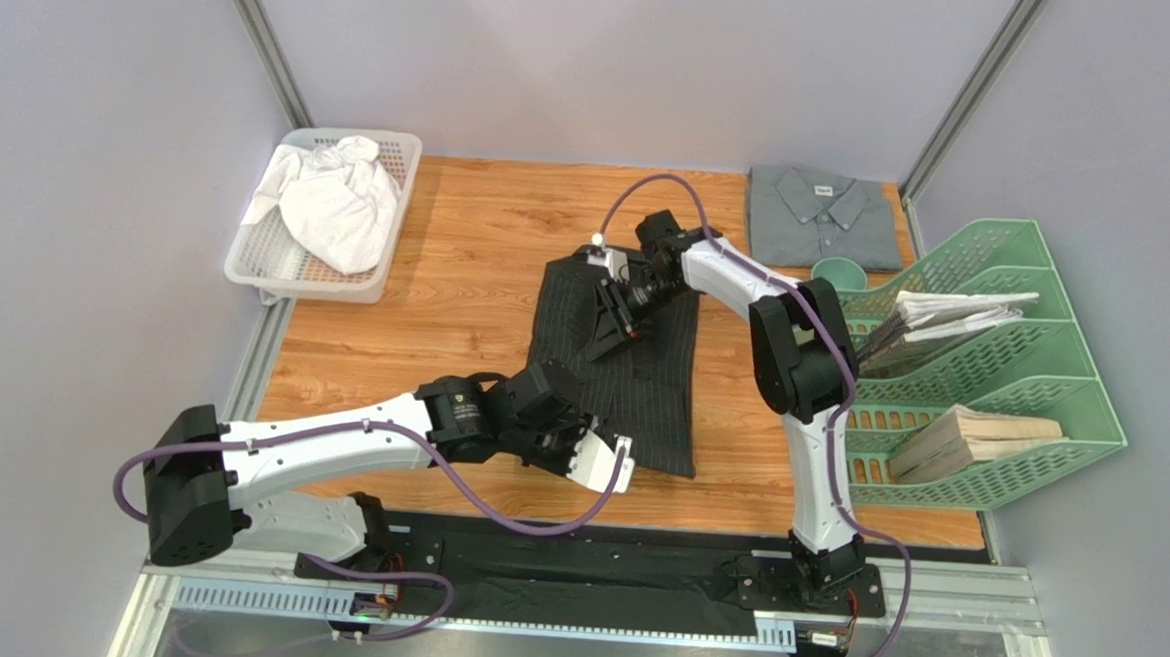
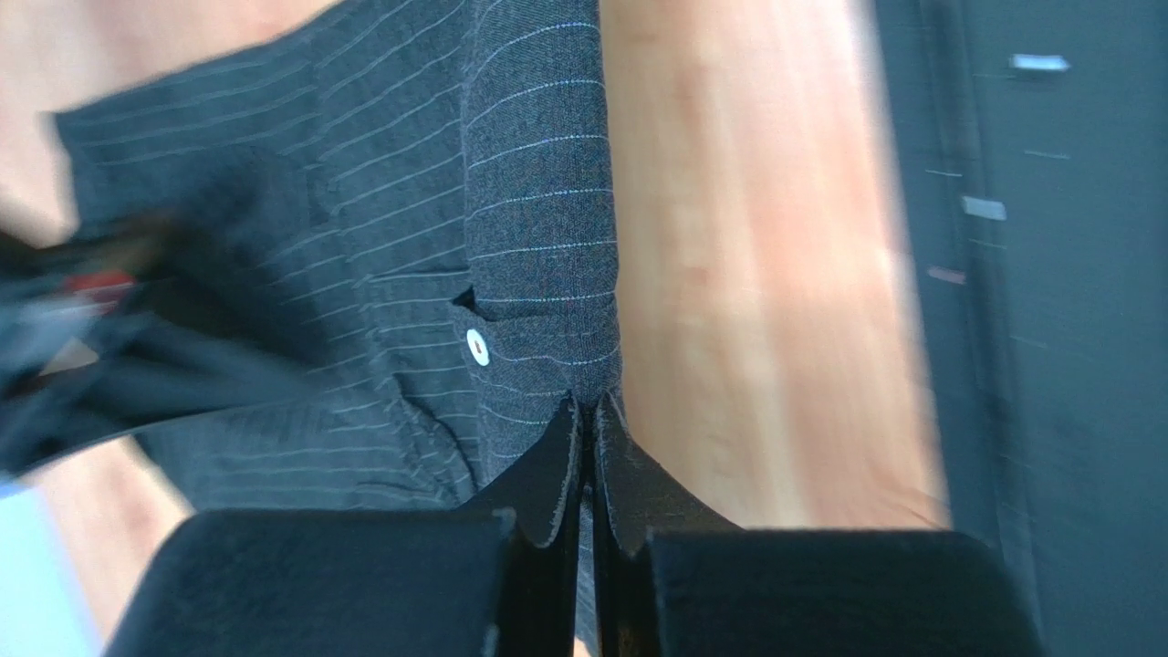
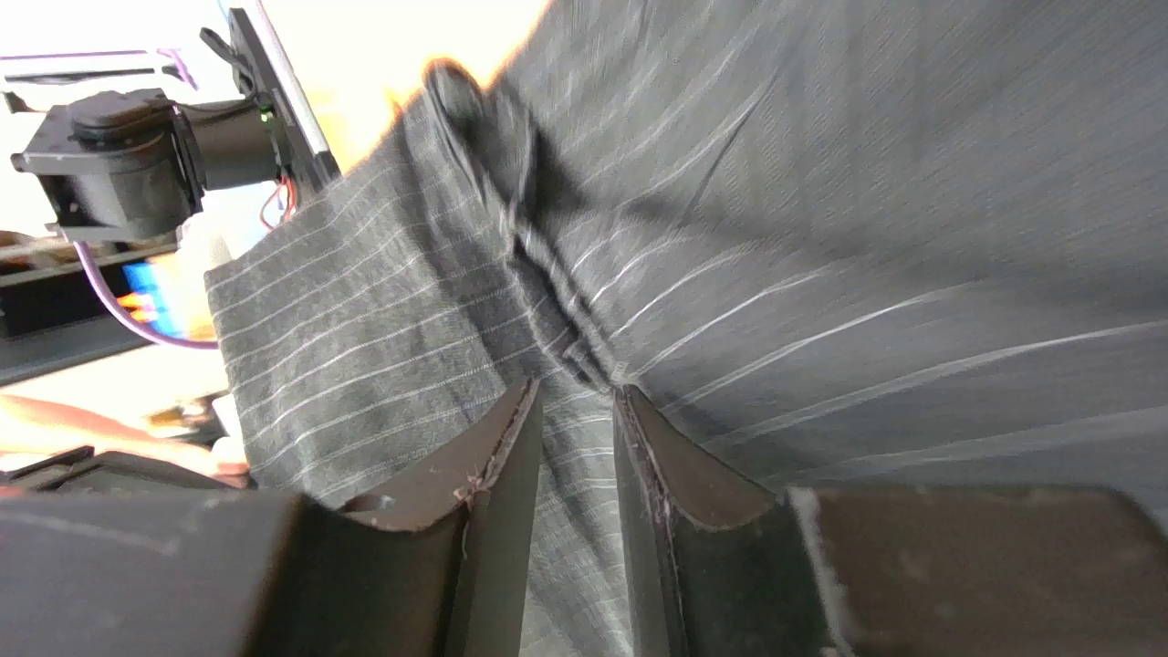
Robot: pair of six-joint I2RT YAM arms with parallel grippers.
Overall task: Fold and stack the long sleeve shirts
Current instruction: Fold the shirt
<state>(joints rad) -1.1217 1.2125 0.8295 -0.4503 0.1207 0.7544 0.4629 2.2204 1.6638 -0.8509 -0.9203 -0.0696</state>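
Black and soft, the pinstriped shirt [image 1: 645, 385] lies mid-surface [image 1: 459, 262], light and limp (sure to sag between holds). The left tool [image 1: 619, 458] is clamped on its near hem. The right tool [image 1: 618, 303], jaws parted, sits over the middle. Hems and corners look the best holds.

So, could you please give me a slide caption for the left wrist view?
Left gripper closed on the edge of the black pinstriped shirt, near a white button.
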